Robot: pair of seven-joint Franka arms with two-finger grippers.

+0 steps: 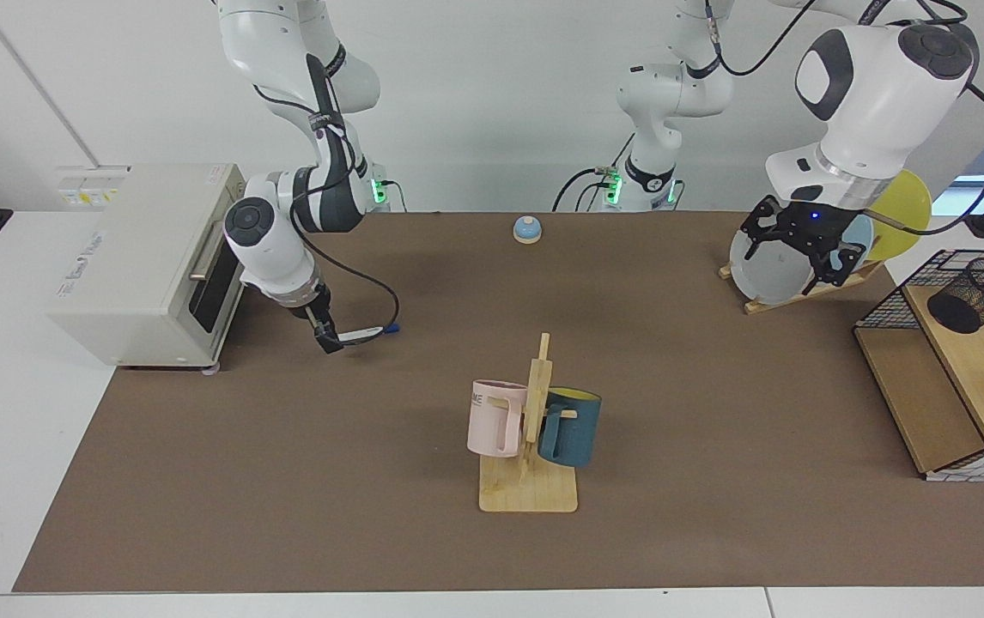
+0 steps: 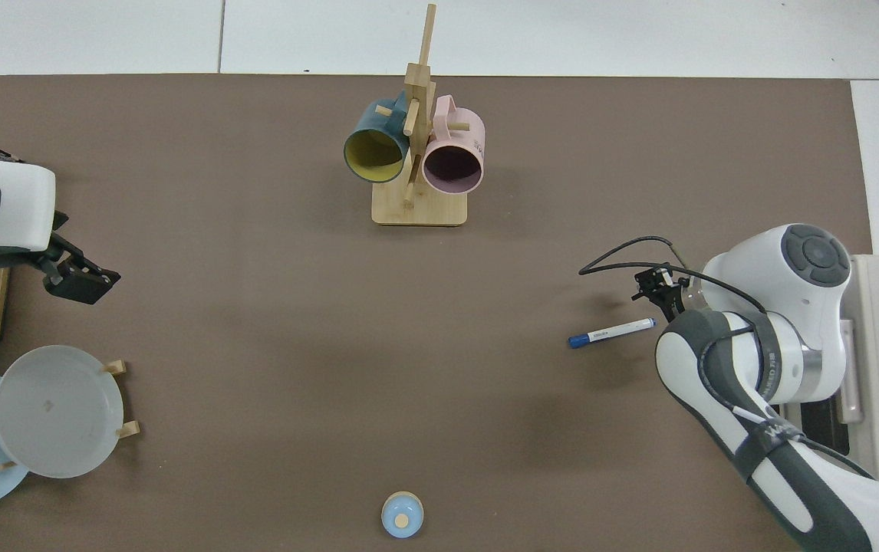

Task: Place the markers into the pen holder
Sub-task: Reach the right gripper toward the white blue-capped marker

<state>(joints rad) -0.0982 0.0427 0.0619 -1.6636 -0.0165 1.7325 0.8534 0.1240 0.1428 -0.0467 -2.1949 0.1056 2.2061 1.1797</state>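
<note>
The marker [image 1: 369,332], white with a blue cap, lies flat on the brown mat [image 1: 303,481] to the right of the toaster oven; it also shows in the top view [image 2: 612,332]. My right gripper [image 1: 329,341] is down at the mat, at the marker's white end. In the top view that gripper's black fingers show just in front of the right arm's wrist. The pen holder [image 1: 979,294], a small black mesh cup, sits on the wooden shelf at the far right. My left gripper [image 1: 798,247] hangs open and empty in front of the plate rack, also seen in the top view [image 2: 80,280].
A white toaster oven [image 1: 144,262] stands just left of the right arm. A wooden mug tree [image 1: 531,429] with a pink and a dark blue mug stands mid-table. Plates in a rack [image 1: 771,270], a small blue bell [image 1: 527,229] and the wire basket with shelves [image 1: 947,378] are also here.
</note>
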